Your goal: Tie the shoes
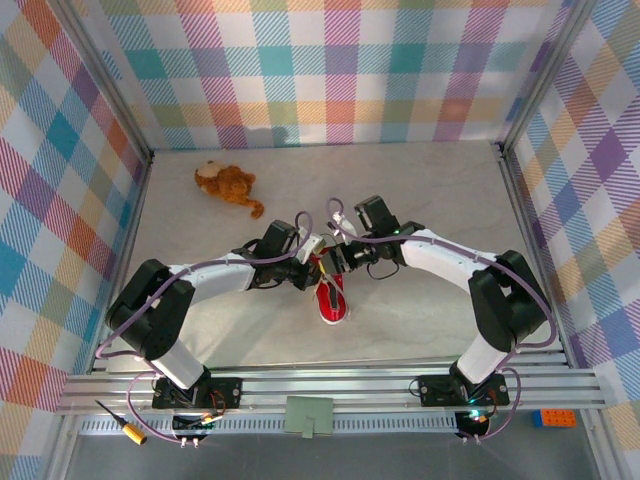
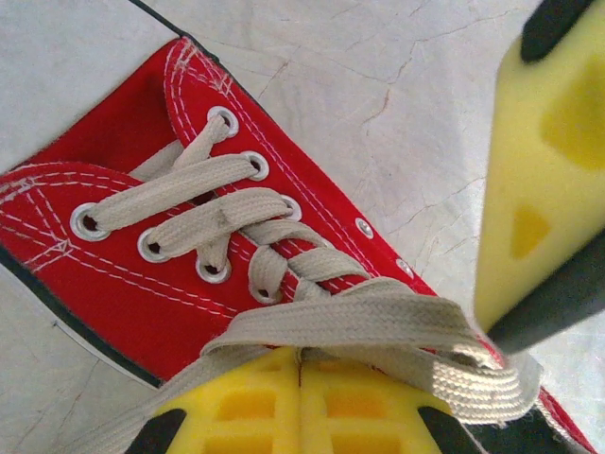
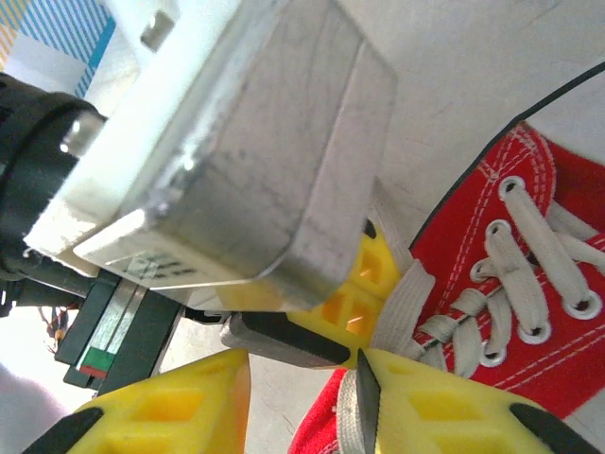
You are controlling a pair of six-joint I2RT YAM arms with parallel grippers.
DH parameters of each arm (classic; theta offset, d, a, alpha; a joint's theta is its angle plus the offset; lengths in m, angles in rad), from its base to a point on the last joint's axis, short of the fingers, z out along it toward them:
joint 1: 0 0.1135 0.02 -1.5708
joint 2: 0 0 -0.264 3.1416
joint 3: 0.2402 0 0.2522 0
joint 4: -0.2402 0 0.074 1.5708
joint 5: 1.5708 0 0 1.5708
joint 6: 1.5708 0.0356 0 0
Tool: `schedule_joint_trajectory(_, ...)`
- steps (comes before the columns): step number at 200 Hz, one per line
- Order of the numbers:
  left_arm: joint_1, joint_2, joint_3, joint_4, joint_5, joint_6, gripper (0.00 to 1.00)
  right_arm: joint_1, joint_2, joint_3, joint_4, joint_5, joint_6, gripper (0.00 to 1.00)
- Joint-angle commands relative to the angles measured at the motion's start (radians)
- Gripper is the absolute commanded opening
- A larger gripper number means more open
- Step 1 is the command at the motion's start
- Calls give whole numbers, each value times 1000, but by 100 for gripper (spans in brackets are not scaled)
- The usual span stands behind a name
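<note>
left pincer (image 2: pixel 301 364) clamped tight, flat white lace (image 2: pixel 359 317) pinched across its tips and drawn over the tongue of small red canvas sneaker w/ white rubber toe cap (image 1: pixel 331 298). right pincer (image 3: pixel 302 369) partly open, clear gap btwn yellow pads (image 3: pixel 444 407); one lace strand lying along a pad's inner face, not squeezed. both pincers nose to nose just above sneaker's ankle end, mid-table, toe seemingly twd arm bases.

step, prob.: lace handover/crossing for first knot. nothing tied yet, lace bent round in a loop at left's tips. next move likely calls for right pincer closing on the free strand beside left's tips w/o nipping left's fingers, then pulling apart sideways.

room: v. tight btwn the two wrists. open tabletop (image 1: pixel 420 200) to either side & beyond. brown plush toy animal (image 1: pixel 228 185) well apart, far left. checked walls (image 1: pixel 60 200) well off; near rail (image 1: pixel 330 385) closer.
</note>
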Motion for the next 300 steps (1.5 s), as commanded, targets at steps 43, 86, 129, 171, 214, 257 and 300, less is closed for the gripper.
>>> schedule_joint_trajectory(43,10,12,17,-21,18,-3,0,-81,60,55,-82,-29,45,31)
schedule_joint_trajectory(86,9,-2,6,-8,21,1,0,-82,151,76,-57,-127,65,27)
schedule_joint_trajectory(129,9,-6,1,-1,25,6,0,-82,209,115,-63,-248,22,21)
schedule_joint_trajectory(171,9,-4,0,4,20,6,0,-82,237,137,-94,-310,-8,21)
schedule_joint_trajectory(214,9,-10,0,6,15,16,0,-82,276,175,-185,-333,-58,20)
schedule_joint_trajectory(257,9,-37,-26,44,4,33,0,-82,306,208,-232,-342,-64,18)
schedule_joint_trajectory(300,9,-45,-23,49,-11,49,0,-82,329,238,-261,-397,-73,27)
